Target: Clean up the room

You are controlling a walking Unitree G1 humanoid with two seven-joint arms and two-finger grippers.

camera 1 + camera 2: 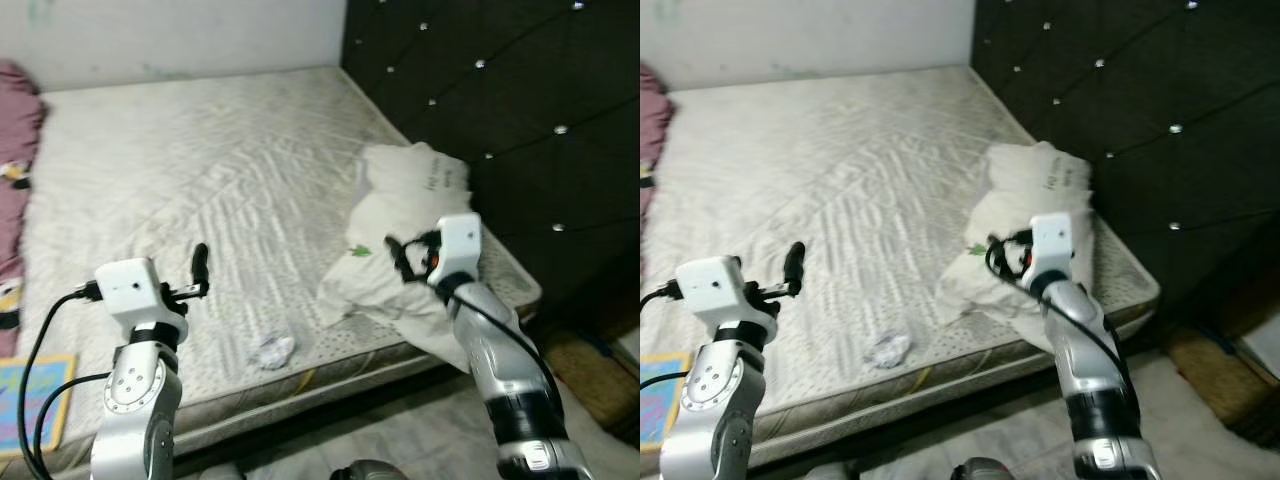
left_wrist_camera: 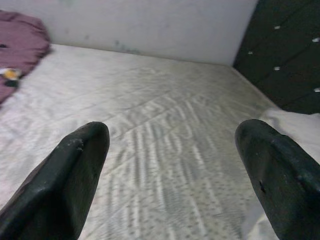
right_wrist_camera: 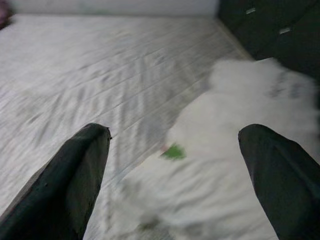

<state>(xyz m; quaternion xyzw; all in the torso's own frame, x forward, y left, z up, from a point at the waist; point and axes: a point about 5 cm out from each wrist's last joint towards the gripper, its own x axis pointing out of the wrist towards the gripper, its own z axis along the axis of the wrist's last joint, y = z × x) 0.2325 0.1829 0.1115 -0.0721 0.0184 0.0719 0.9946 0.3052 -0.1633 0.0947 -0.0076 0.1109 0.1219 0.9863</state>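
A white crumpled cloth (image 1: 405, 195) with a small green mark lies at the right side of the bare mattress (image 1: 200, 150), against the dark headboard. A small crumpled wad (image 1: 272, 349) sits near the mattress's front edge. My right gripper (image 1: 398, 256) hovers open over the near part of the white cloth (image 3: 240, 115), with nothing between its fingers. Over the front left of the mattress, my left gripper (image 1: 199, 268) is raised and open, holding nothing, and points across the bed (image 2: 165, 115).
The black tufted headboard (image 1: 500, 90) rises to the right of the bed. A maroon cloth (image 1: 15, 150) lies along the bed's left side. A colourful flat item (image 1: 35, 395) is at the lower left. A brown object (image 1: 590, 370) sits on the floor at right.
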